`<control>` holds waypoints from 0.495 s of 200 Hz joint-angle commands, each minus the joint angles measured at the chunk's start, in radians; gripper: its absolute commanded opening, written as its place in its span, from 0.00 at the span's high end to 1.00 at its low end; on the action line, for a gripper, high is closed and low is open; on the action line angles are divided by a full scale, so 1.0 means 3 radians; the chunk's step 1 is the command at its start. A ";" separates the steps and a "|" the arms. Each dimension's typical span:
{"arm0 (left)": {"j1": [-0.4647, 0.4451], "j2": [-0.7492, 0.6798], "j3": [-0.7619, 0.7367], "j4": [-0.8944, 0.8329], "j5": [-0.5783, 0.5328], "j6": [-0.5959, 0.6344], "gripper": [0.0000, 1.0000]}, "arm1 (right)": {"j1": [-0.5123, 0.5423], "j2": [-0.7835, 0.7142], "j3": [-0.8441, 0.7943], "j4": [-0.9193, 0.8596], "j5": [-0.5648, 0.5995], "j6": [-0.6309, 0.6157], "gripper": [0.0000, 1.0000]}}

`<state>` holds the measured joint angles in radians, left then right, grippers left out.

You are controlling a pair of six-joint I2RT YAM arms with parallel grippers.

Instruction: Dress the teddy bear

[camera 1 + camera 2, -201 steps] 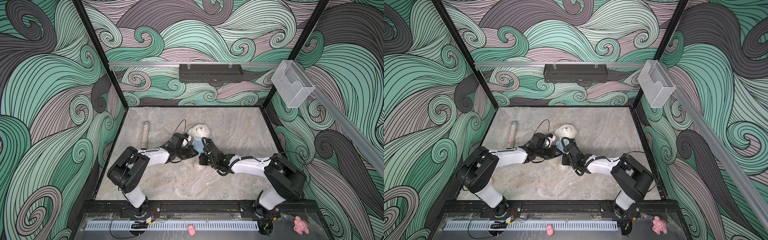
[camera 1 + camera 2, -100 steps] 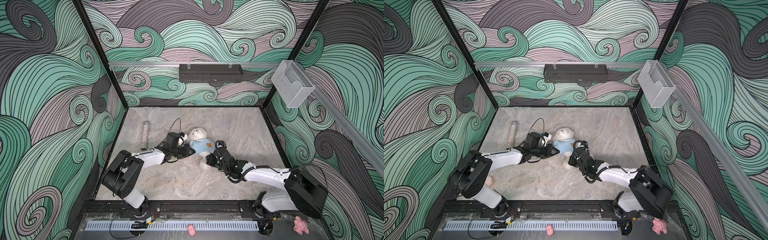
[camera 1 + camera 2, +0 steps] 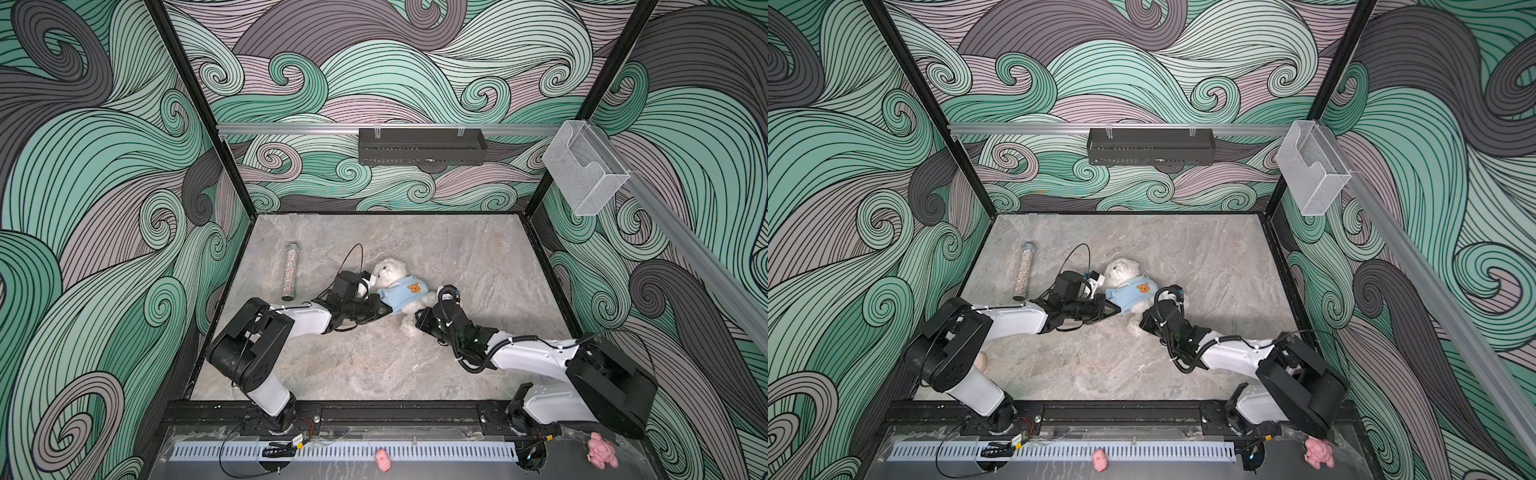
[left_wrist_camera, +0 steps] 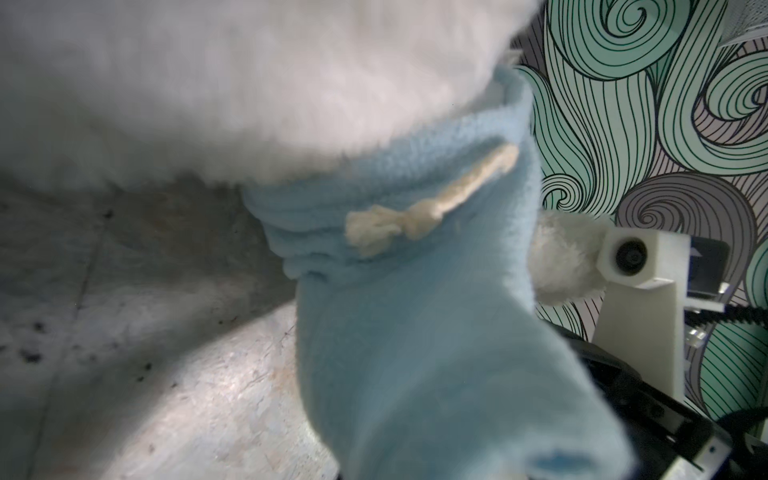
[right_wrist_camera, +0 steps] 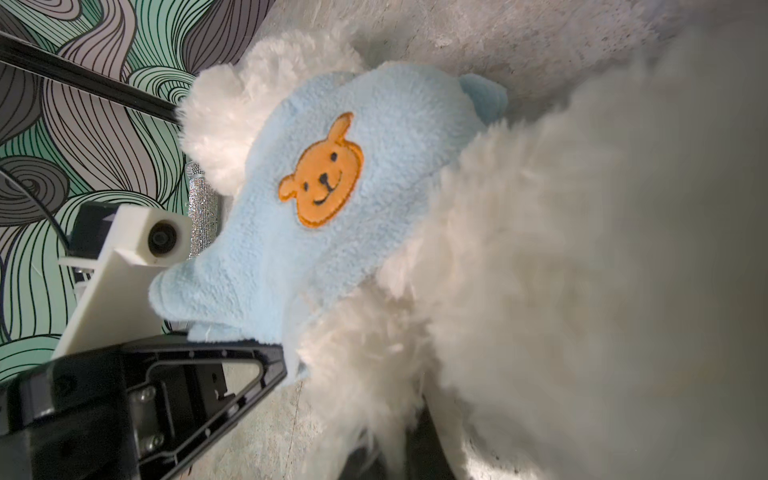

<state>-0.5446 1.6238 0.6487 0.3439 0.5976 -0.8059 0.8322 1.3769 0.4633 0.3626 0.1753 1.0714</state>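
At the shirt hem: left fingers together, clamped on the blue shirt (orange bear patch on its front). Right fingers closed, apparently on a leg of the teddy bear; fur blurs that wrist view. Bear lies face-up on the counter, shirt over its torso, between both arms. Toward the left wall, a glitter tube lies well apart.
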 commanded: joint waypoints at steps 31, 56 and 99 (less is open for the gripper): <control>-0.0224 0.0403 0.0008 0.0210 -0.0130 -0.0094 1.00 | -0.0074 0.0312 0.0150 0.0775 0.0050 0.0071 1.00; -0.0275 0.0714 0.0127 0.0418 -0.0046 -0.0146 0.98 | -0.0097 0.0456 0.0166 0.0903 -0.0065 -0.0088 1.00; -0.0290 0.0411 0.0079 0.0244 0.0125 0.0186 0.64 | -0.0415 0.0507 0.0061 0.0769 -0.0676 -0.0599 1.00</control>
<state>-0.6216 1.8233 0.6781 0.5095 0.5892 -0.8322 0.7612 1.5421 0.4767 0.5415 0.0708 0.9932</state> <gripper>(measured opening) 0.283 0.075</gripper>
